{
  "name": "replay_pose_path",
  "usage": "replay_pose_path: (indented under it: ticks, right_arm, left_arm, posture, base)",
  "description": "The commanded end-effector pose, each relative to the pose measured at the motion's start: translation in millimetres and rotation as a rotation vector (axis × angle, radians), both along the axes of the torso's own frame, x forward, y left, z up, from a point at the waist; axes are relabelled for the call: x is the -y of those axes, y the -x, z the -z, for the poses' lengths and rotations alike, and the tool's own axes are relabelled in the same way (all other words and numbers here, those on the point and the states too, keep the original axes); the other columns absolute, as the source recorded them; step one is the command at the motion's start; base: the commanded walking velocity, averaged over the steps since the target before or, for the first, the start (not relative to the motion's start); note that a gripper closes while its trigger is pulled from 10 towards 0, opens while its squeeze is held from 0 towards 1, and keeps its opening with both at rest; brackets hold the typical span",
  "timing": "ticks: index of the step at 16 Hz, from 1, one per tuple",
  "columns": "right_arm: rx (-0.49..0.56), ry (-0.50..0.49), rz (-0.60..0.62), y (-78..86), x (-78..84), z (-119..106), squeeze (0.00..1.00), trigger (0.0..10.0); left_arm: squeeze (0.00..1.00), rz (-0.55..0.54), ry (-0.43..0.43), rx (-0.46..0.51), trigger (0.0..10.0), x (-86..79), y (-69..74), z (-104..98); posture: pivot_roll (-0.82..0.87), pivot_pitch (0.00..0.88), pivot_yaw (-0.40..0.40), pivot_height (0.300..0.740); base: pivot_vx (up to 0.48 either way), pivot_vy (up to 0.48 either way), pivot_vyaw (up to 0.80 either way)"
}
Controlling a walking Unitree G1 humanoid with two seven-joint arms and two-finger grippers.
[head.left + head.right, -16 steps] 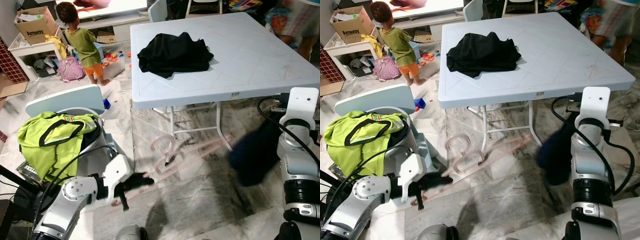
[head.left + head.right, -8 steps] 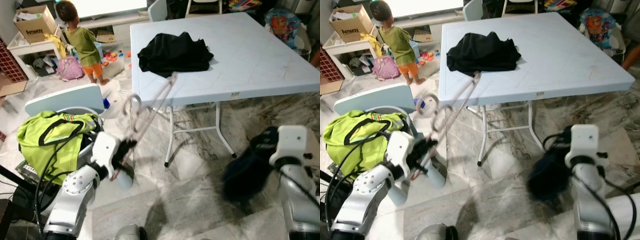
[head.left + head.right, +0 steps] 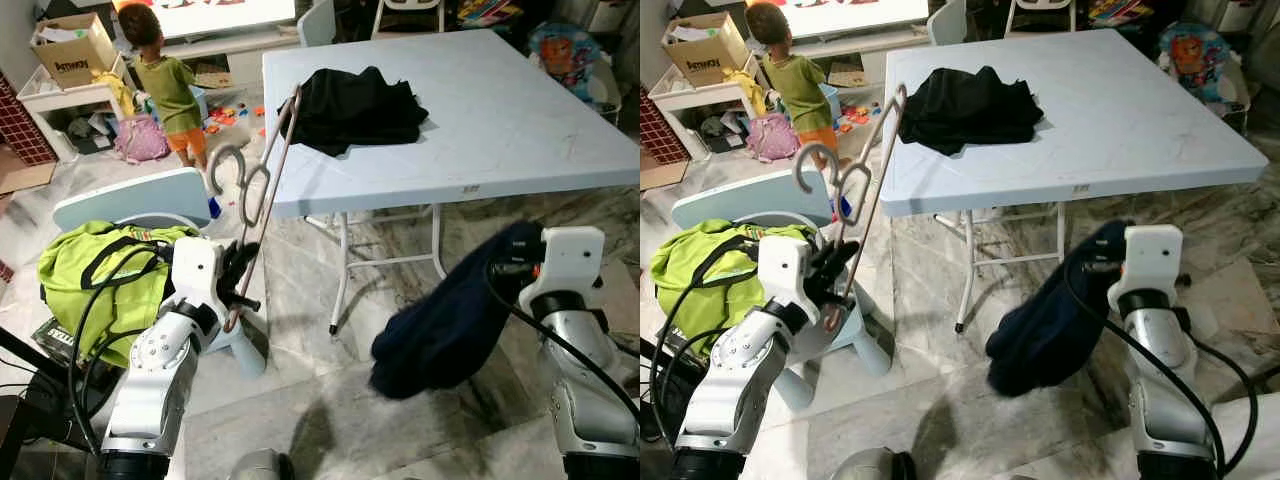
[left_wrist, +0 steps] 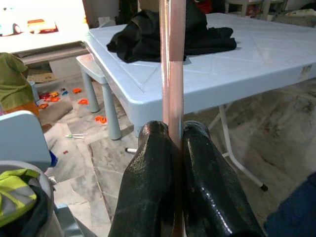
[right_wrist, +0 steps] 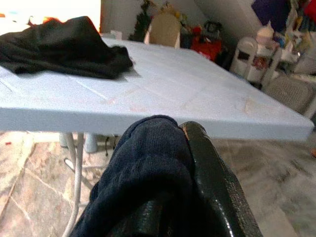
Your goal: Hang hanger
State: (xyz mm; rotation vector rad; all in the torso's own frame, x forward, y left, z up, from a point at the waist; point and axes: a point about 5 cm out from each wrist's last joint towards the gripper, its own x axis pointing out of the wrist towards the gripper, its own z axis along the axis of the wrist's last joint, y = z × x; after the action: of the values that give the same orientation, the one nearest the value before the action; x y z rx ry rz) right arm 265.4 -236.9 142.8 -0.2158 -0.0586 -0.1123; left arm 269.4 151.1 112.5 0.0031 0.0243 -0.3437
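Observation:
A thin pink hanger [image 3: 272,180] stands nearly upright beside the table edge, with its hooks [image 3: 226,158] at the top left. My left gripper [image 3: 243,270] is shut on the lower end of the hanger's rod; the wrist view has the rod [image 4: 173,49] pinched between both black fingers [image 4: 148,168]. My right gripper [image 3: 520,262] is shut on a dark navy garment [image 3: 450,320] that hangs from it to the right of the table legs. In the right wrist view the cloth [image 5: 143,168] covers most of the left finger.
A pale blue folding table [image 3: 500,110] with a black garment [image 3: 350,105] on it stands ahead. At my left is a small blue chair [image 3: 130,200] draped with a green garment [image 3: 100,275]. A child [image 3: 165,85] stands among toys at the back left.
My left arm has swung the hanger up from near the floor to almost upright. My right arm has moved the navy garment to the left.

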Motion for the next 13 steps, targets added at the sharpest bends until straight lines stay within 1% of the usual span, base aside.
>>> replay_pose_path:
  ticks: [1, 6, 8, 10, 13]
  right_arm:
    - [0.073, 0.017, -0.032, -3.3, -6.5, -16.7, 0.00, 10.0]
    - [0.108, 0.009, -0.049, -9.6, -15.2, -25.6, 0.00, 10.0]
    - [0.120, 0.006, -0.052, -10.7, -16.1, -28.6, 0.00, 10.0]
    - [0.129, 0.012, -0.038, -12.2, -14.5, -31.4, 0.00, 10.0]
    - [0.129, 0.018, 0.023, -16.6, -4.8, -33.9, 0.00, 10.0]
  left_arm:
    - [0.00, -0.011, 0.001, 0.037, 10.0, -1.6, -3.2, -10.7]
    - [0.00, 0.001, 0.012, 0.039, 10.0, 0.5, -4.0, -14.0]
    - [0.00, 0.003, 0.015, 0.040, 10.0, 1.6, -4.8, -14.7]
    - [0.00, 0.003, 0.017, 0.041, 10.0, 2.2, -5.1, -15.1]
    - [0.00, 0.009, 0.020, 0.038, 10.0, 5.5, -4.8, -14.7]
  posture:
    - [-0.01, 0.000, 0.054, 0.740]
    - [-0.01, 0.000, 0.057, 0.740]
    - [-0.01, 0.000, 0.057, 0.740]
    - [-0.01, 0.000, 0.057, 0.740]
    - [-0.01, 0.000, 0.052, 0.740]
  base:
    - [0.262, 0.000, 0.40]
    - [0.298, 0.000, 0.68]
    - [0.322, 0.000, 0.60]
    - [0.330, 0.000, 0.00]
    - [0.381, 0.000, 0.00]
